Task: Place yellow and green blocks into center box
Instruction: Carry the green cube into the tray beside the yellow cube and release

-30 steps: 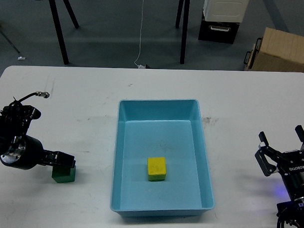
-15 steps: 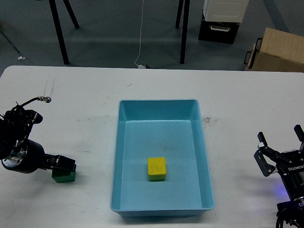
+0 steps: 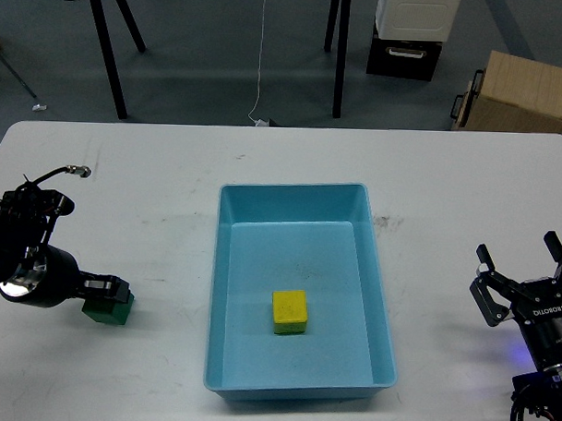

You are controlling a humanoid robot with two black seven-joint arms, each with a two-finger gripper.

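Blue tray [image 3: 225,292] mid-worktop [image 3: 172,170] holds yellow block [image 3: 289,311] near its front. Green block [image 3: 107,308] sits outside, far left — left gripper [image 3: 105,290] clamped on it. Right gripper [image 3: 524,272] spread wide, holding nothing.

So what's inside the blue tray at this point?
Only the yellow block lies on the floor of the blue tray, toward its near end. The green block is outside it on the table, at the left gripper. Nothing in the tray is covered.
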